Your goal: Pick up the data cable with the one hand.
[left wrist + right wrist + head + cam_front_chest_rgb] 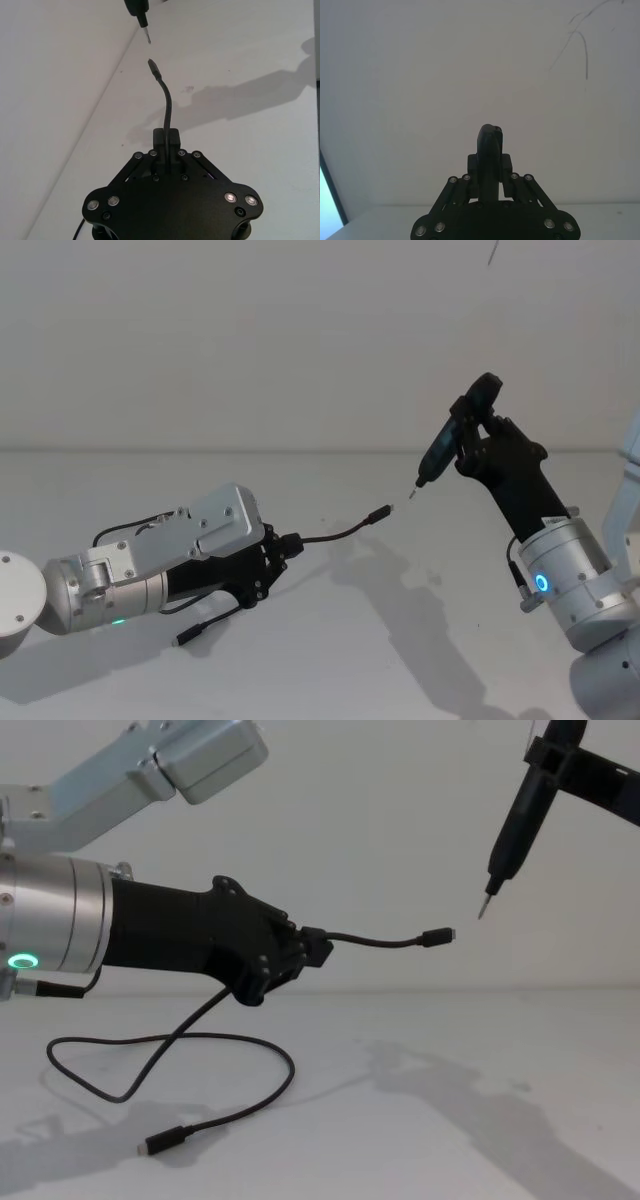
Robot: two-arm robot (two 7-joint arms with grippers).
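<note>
One data cable, one pen-like tool

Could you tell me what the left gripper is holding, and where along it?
The left gripper holds the data cable a short way behind one plug.

Left gripper reaches in from 9 o'clock, lifted off the tabletop, fingers pinched closed with a green wrist light. Right gripper is raised at 3 o'clock, tilted toward 11, fingers clamped, blue wrist light.
</note>
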